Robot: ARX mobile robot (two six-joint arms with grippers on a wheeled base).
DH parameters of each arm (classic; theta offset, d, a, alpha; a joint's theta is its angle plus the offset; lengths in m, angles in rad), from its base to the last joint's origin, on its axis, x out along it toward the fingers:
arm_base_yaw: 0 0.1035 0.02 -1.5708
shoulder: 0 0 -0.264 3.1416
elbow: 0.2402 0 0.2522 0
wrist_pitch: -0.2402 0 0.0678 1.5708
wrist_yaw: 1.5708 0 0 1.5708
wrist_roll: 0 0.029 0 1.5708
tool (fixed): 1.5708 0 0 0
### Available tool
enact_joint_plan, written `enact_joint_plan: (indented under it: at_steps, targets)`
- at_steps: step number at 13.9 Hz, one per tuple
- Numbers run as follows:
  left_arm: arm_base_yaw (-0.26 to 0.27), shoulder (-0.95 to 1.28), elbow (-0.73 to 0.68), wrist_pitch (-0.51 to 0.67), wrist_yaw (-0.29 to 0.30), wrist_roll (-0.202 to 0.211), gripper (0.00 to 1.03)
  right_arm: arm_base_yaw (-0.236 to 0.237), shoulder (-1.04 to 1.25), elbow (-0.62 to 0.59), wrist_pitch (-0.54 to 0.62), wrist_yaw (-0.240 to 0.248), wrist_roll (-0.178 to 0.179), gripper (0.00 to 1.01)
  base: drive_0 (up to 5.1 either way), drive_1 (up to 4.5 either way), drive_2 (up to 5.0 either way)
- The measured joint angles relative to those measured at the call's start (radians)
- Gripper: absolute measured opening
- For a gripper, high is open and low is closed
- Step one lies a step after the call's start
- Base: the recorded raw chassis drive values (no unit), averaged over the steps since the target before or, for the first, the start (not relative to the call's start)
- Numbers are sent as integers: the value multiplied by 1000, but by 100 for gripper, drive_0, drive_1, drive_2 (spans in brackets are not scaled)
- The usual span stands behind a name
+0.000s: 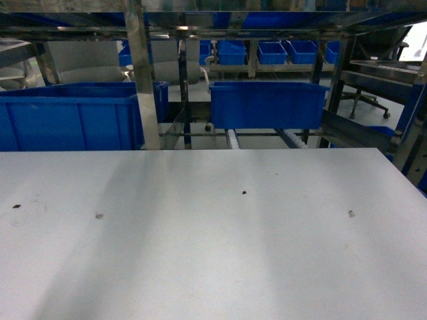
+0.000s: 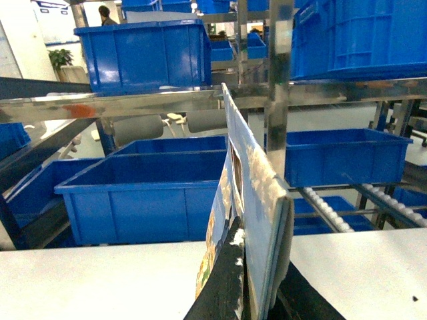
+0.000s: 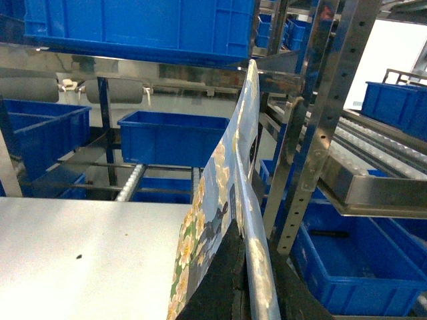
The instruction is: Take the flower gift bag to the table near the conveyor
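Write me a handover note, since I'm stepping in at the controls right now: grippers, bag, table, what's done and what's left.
Left gripper: jaws shut on the flower gift bag, pinching its edge; bag stands upright above the table.
Right gripper: jaws shut on the flower gift bag too, gripping its lower edge.
The head view shows neither bag nor arms, only the bare white table with small specks, and the conveyor with rollers just past the far edge, under a blue bin.
Done: bag gripped and held up by both arms.
Left: lower it onto the table near the conveyor and release.
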Motion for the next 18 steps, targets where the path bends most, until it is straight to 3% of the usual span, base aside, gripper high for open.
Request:
enact_joint_plan:
  at_steps: [16,18]
  targets:
    - [3,-5,0,5,-2,0,2,0,-12,0,3,-3,0,2,-478,148,351]
    - [0,-5,0,1,0,0,2,0,-2,0,-2,-2,0,2,1,433,-431]
